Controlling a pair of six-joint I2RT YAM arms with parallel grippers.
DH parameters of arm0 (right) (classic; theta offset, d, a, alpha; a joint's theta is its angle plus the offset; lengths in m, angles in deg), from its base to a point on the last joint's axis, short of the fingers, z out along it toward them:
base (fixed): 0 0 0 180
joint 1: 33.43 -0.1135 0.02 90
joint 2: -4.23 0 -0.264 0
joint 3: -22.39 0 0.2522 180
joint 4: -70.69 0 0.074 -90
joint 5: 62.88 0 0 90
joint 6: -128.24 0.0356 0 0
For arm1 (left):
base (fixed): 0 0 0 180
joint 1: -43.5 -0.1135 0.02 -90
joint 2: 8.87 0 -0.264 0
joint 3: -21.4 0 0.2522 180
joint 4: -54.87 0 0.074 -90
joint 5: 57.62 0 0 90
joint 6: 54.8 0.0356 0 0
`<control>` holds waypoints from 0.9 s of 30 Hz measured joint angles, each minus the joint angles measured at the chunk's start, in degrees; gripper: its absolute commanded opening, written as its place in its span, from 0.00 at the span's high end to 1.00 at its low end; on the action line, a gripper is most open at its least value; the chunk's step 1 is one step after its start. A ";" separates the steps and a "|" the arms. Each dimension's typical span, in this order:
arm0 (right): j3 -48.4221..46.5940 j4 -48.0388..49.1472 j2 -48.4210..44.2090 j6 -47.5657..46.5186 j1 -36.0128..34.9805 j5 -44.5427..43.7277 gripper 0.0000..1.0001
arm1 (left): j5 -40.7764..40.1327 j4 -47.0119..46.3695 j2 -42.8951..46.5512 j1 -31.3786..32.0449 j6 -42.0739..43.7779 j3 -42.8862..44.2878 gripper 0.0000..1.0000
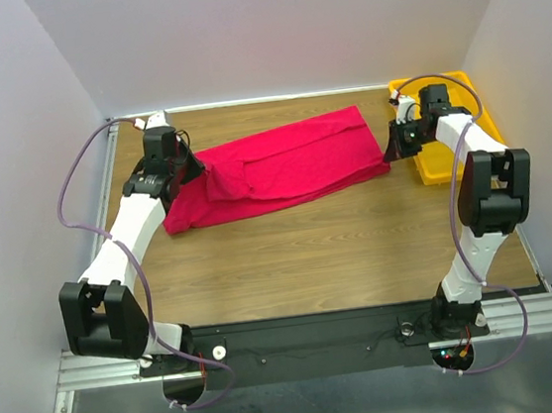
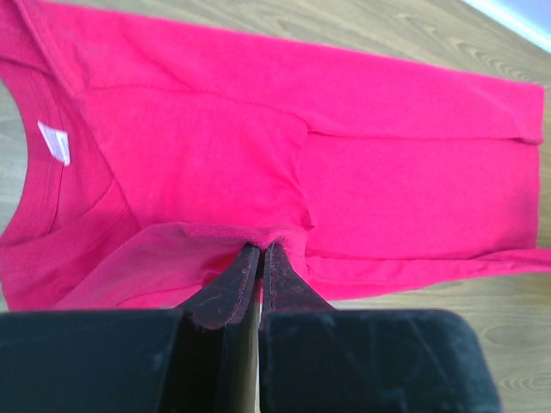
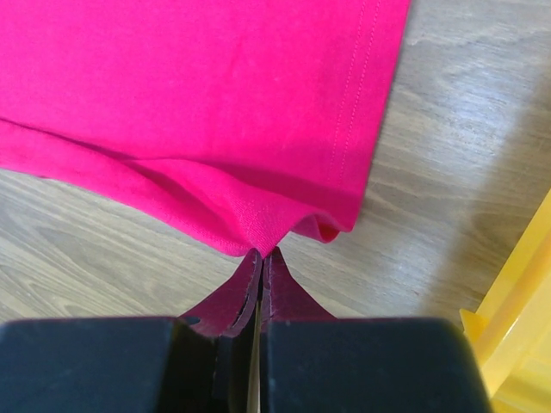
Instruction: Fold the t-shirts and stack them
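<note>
The left claw [image 2: 261, 256] and right claw [image 3: 261, 258] each grip just a thin pinch of the t-shirt [image 1: 281, 166] (hem corner on the right); uneven pulling could slip it free.

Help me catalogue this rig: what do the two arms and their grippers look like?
The left arm and right arm have white link shells with chunky black joint housings. A thin greyish-purple cable loops outside each. The left gripper and right gripper have blocky black bodies and two flat, dark tapered fingers.

Lab: white-walled enclosure [image 1: 285, 26], aluminium rail [image 1: 105, 366]
</note>
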 measured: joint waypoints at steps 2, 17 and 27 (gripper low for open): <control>0.00 0.02 0.44 0.24 0.00 -0.35 0.99 | 0.04 -0.42 -0.31 0.00 0.50 0.81 1.00; 0.00 0.87 0.57 1.70 0.00 -2.16 0.99 | 1.38 -2.21 -6.19 -0.52 7.85 3.06 1.00; 0.00 1.68 0.61 2.45 0.00 -2.27 0.99 | 1.42 -3.08 -10.29 -2.32 9.66 3.39 1.00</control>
